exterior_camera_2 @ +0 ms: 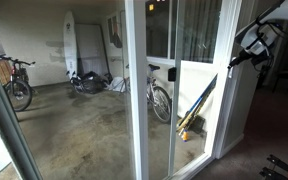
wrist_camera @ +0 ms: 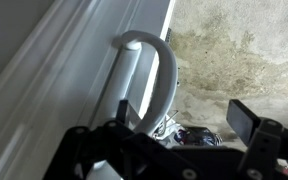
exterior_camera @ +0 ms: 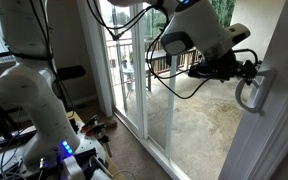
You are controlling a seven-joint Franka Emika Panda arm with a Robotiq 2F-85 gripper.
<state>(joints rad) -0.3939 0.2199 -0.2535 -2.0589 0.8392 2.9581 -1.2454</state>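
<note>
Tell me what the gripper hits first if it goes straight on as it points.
Most likely the white door handle, by the open gripper's left finger in the wrist view, with the door frame just behind; depth is hard to judge.

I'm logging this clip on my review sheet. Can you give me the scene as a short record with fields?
setting: sliding glass door opening onto a concrete patio
hand: hand open, fingers spread wide in the wrist view
nearest thing: white looped door handle, by the left finger in the wrist view
contact: cannot tell whether the fingers touch it
outside: bicycle beyond the glass in an exterior view
</note>
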